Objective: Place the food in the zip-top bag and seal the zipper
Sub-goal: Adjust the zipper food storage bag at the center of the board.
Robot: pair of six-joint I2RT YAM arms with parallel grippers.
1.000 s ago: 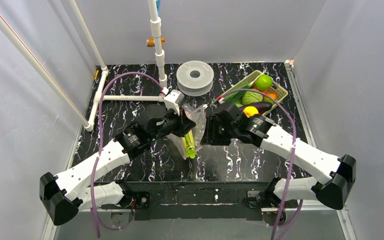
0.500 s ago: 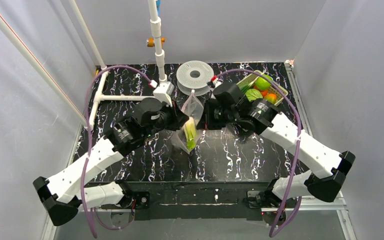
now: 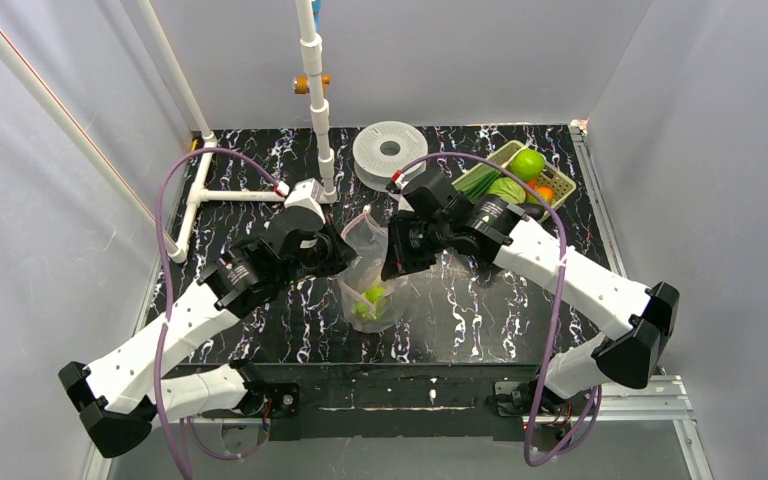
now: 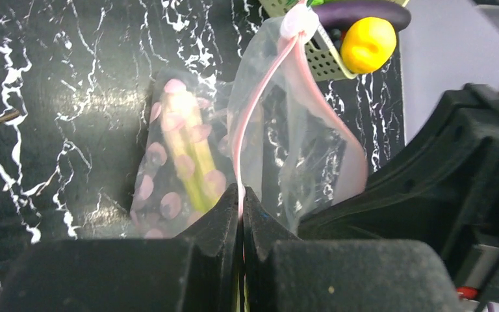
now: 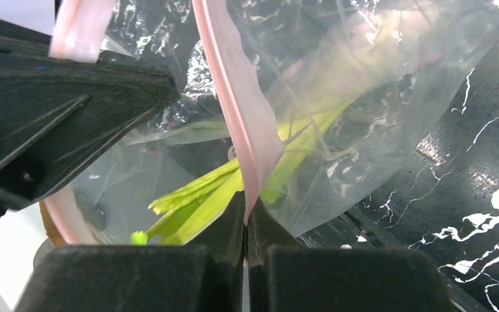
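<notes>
The clear zip-top bag (image 3: 370, 262) hangs between my two grippers above the table. The pale-green celery stalk (image 3: 372, 300) stands in its bottom. My left gripper (image 4: 242, 195) is shut on the pink zipper (image 4: 255, 97) on the left side of the mouth. My right gripper (image 5: 245, 209) is shut on the same zipper (image 5: 234, 97) on the other side, with the stalk (image 5: 195, 201) just below it. The mouth gapes open between the two grips. The yellow piece (image 4: 367, 44) and the purple eggplant (image 4: 357, 10) lie in the basket (image 4: 321, 62).
The yellow-green basket (image 3: 558, 185) stands at the back right with a bright green apple (image 3: 528, 163), a pale green head (image 3: 505, 190) and an orange ball (image 3: 543, 193). A white spool (image 3: 390, 152) sits behind the bag. A white pipe frame (image 3: 245, 196) runs along the back left.
My right gripper has shut on the zipper strip. Both arms have shifted left with the bag, and the stalk now stands on end in its bottom.
</notes>
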